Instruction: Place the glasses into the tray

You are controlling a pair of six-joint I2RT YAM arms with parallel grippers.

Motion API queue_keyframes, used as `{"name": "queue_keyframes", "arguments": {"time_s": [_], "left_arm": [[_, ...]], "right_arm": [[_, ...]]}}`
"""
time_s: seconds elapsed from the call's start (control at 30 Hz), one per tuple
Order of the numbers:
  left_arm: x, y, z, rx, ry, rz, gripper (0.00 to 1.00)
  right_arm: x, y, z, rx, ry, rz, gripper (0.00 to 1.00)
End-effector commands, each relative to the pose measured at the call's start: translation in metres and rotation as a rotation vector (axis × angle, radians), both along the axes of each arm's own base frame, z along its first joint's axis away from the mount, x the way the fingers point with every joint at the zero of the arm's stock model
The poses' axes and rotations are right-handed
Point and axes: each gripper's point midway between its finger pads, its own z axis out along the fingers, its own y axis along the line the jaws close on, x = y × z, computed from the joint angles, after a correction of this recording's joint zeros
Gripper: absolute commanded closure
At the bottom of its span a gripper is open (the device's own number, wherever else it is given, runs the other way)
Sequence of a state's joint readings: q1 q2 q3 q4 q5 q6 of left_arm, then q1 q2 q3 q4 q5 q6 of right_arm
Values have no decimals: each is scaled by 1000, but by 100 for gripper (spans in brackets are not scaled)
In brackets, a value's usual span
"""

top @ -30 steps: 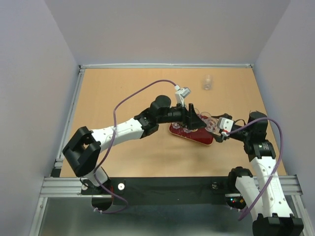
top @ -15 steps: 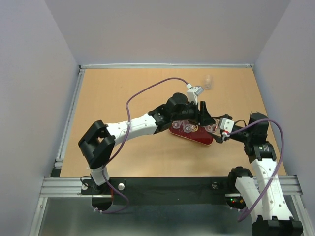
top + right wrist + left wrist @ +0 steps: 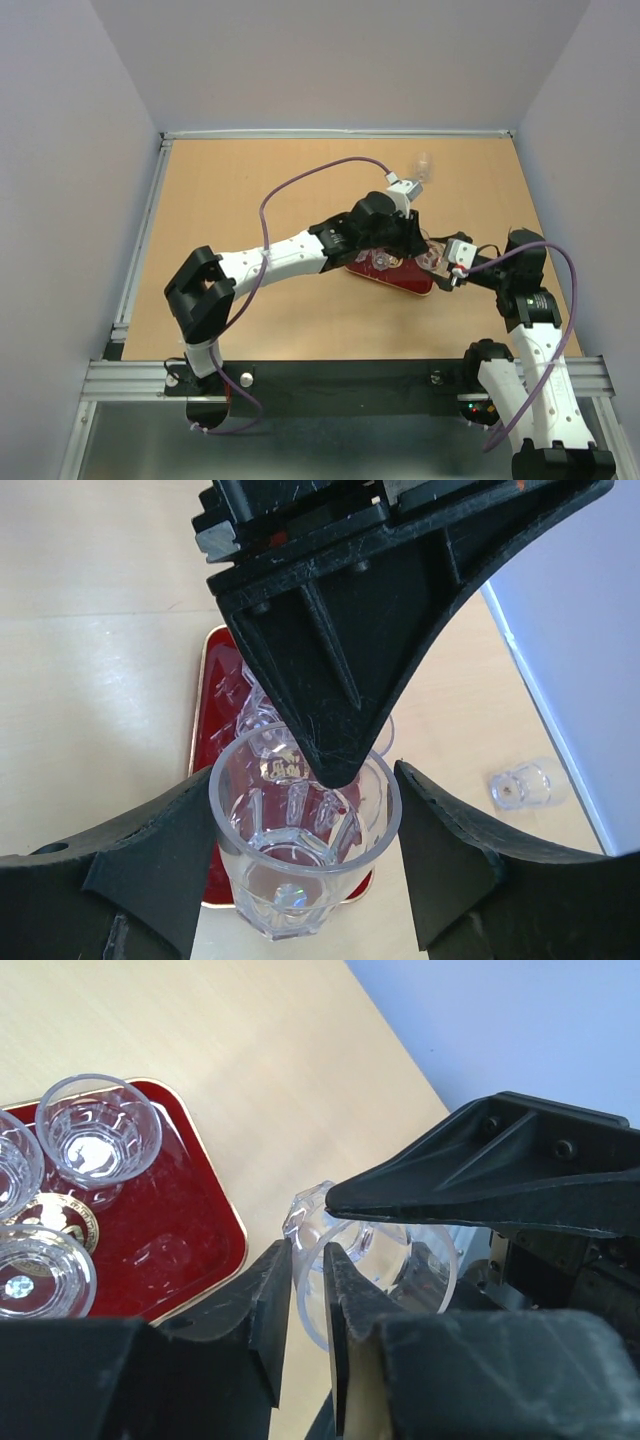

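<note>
My right gripper [image 3: 305, 820] is shut on an upright clear glass [image 3: 300, 860], held just past the near right end of the dark red tray [image 3: 205, 710]. My left gripper [image 3: 308, 1260] straddles that glass's rim [image 3: 390, 1260], one finger inside and one outside. Its jaws stand narrowly apart, with a sliver of table showing beside the glass wall. Three glasses stand in the tray [image 3: 190, 1210], one of them at the far corner [image 3: 100, 1140]. From above, both grippers meet at the tray's right end [image 3: 400, 283].
One more clear glass [image 3: 522, 785] lies on its side on the wooden table, far right near the back wall [image 3: 422, 165]. The left arm stretches across the tray from the left. Grey walls close in the table on three sides.
The left arm has swung right, from over the tray to the glass in the right gripper, and its jaws have narrowed round the rim. The right arm has held still.
</note>
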State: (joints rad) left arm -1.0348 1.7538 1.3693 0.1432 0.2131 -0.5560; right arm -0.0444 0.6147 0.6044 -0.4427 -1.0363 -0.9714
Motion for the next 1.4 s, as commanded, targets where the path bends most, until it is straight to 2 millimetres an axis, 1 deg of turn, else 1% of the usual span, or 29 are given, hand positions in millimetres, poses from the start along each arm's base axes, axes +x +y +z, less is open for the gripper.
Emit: {"name": "queue_keyframes", "arguments": {"time_s": [0.0, 0.03, 0.07, 0.1, 0.13, 0.2, 0.23, 0.27, 0.33, 0.37, 0.4, 0.43, 0.47, 0.53, 0.57, 0.6, 0.67, 0.7, 0.77, 0.83, 0.9, 1.0, 1.1, 1.13, 1.17, 1.23, 1.33, 1.37], "left_arm": [[2, -9, 19, 4, -78, -19, 72], [2, -10, 14, 21, -75, -20, 77], [1, -12, 17, 21, -85, -18, 82], [1, -11, 14, 34, -88, -15, 89], [4, -11, 16, 40, -104, -8, 100], [7, -9, 14, 72, -127, 19, 100], [8, -10, 17, 77, -144, 27, 100], [12, -7, 14, 107, -166, 51, 100], [12, -5, 15, 124, -189, 64, 100], [12, -4, 17, 127, -205, 63, 100], [16, 1, 13, 145, -216, 94, 100], [17, 4, 16, 145, -224, 102, 100], [18, 6, 16, 150, -232, 106, 100], [21, 12, 12, 170, -241, 128, 100], [22, 16, 15, 172, -253, 144, 100], [22, 19, 11, 182, -252, 147, 100], [22, 24, 13, 186, -263, 158, 100], [22, 27, 9, 201, -270, 163, 100], [23, 32, 9, 211, -280, 174, 100], [24, 37, 2, 235, -289, 175, 100], [23, 40, 0, 244, -296, 170, 100], [20, 41, -8, 265, -306, 157, 100], [21, 41, -12, 284, -320, 153, 100], [22, 41, -16, 294, -321, 154, 100], [23, 40, -16, 296, -327, 153, 100], [25, 39, -21, 308, -328, 152, 100], [25, 35, -25, 317, -337, 141, 100], [26, 34, -30, 328, -336, 137, 100]], "right_arm": [[-2, 3, 11, 14, -28, 13, 45], [-2, 3, 10, 17, -20, 10, 45], [-1, 3, 11, 18, -19, 8, 45], [-1, 3, 9, 20, -11, 6, 45], [-2, 3, 10, 26, -4, 3, 45], [-2, 3, 8, 33, 11, -2, 44], [-2, 3, 8, 37, 22, -5, 40], [-3, 3, 7, 47, 38, -11, 33], [-3, 3, 7, 56, 53, -18, 28], [-4, 3, 8, 63, 66, -26, 22], [-3, 3, 8, 67, 70, -31, 15], [-4, 3, 9, 77, 84, -37, 6], [-4, 3, 9, 81, 93, -40, 0], [-5, 3, 11, 92, 104, -43, 0], [-5, 3, 14, 102, 115, -50, 0], [-5, 4, 15, 106, 120, -52, 0], [-5, 4, 17, 117, 141, -56, 0], [-5, 4, 17, 119, 149, -59, 0], [-4, 3, 20, 131, 172, -74, 0], [-4, 2, 23, 138, 183, -88, 0], [-3, 1, 22, 147, 208, -109, 0], [0, -2, 20, 160, 242, -152, 0], [9, -9, 19, 189, 308, -238, 0], [11, -10, 17, 212, 354, -266, 0], [15, -14, 22, 222, 355, -299, 0], [14, -14, 26, 258, 391, -323, 0], [14, -13, 38, 291, 396, -334, 0], [14, -13, 40, 309, 415, -344, 0]]}}
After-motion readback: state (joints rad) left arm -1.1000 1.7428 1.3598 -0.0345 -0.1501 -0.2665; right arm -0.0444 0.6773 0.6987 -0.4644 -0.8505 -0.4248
